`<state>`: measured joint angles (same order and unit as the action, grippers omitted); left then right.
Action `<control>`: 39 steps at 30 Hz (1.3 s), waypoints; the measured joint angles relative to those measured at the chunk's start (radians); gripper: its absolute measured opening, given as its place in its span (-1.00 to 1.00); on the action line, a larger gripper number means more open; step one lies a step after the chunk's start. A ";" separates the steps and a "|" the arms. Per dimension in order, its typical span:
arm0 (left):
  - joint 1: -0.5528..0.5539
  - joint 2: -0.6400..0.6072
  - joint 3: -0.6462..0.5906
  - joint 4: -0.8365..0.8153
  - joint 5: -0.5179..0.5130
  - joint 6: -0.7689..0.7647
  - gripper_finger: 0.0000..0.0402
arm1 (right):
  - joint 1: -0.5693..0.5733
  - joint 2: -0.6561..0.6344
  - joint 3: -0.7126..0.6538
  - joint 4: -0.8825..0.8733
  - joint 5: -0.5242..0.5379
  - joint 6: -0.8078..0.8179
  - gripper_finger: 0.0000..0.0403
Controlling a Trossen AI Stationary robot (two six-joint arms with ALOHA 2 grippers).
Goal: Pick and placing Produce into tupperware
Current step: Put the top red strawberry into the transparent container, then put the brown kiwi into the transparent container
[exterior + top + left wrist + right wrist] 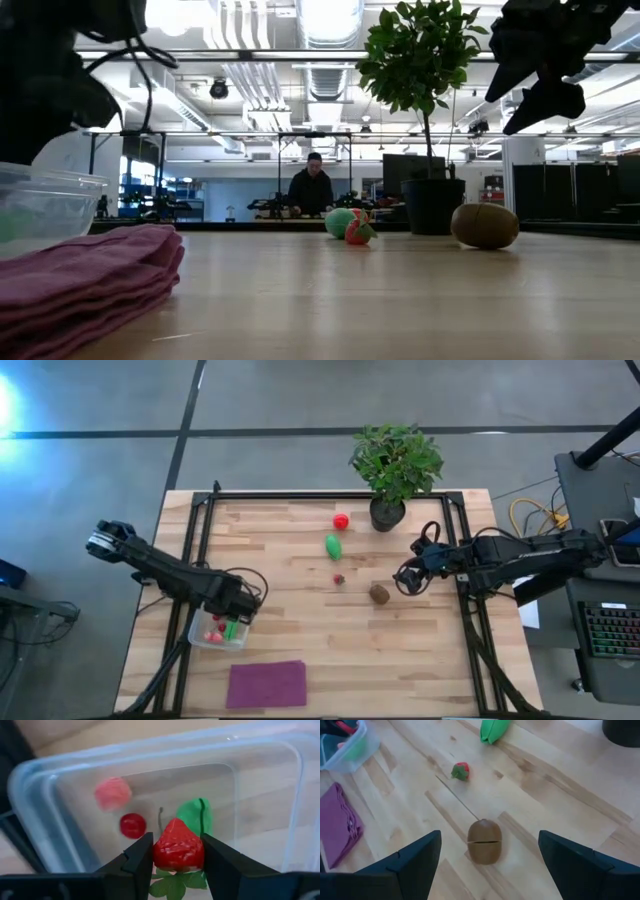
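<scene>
My left gripper (177, 865) hangs over the clear tupperware (270, 795) near the table's left front (218, 632), shut on a red toy strawberry (178, 845). Inside the tupperware lie a pink piece (113, 793), a red cherry (133, 825) and a green piece (196, 816). My right gripper (410, 578) is open and hovers just right of the brown kiwi (379, 593), which rests on the wood (485, 847). A small strawberry (339, 578), a green oval (333, 546) and a red round piece (341, 520) lie farther back. My left gripper pinches the strawberry by the two sides of its red body (160, 851), between the two fingers (140, 860). The fingers come from above, pointing down into the tupperware. The strawberry is lifted clear, its pointed tip away from the wrist and its green leaves (175, 882) toward it.
A potted plant (395, 465) stands at the far edge, behind the produce. A folded purple cloth (267, 684) lies at the near edge, right of the tupperware. Black frame rails (205, 520) run along the table's sides. A person (312, 190) is in the room beyond.
</scene>
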<state>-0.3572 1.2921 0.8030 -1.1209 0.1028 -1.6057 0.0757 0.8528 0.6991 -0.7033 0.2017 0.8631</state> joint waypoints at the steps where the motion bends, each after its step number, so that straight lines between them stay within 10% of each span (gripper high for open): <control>1: -0.012 -0.001 -0.009 0.015 -0.008 -0.015 -0.35 | 0.000 0.000 0.000 0.000 0.000 0.000 0.62; 19: -0.128 -0.001 0.043 -0.005 -0.079 -0.112 0.38 | 0.000 0.090 0.000 0.007 -0.124 -0.155 0.62; 39: -0.140 -0.089 0.458 0.024 -0.874 0.163 0.38 | 0.004 0.517 0.102 0.034 -0.207 0.001 0.80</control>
<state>-0.4973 1.2029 1.2613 -1.0973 -0.7712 -1.4432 0.0796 1.3700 0.8006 -0.6697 -0.0053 0.8644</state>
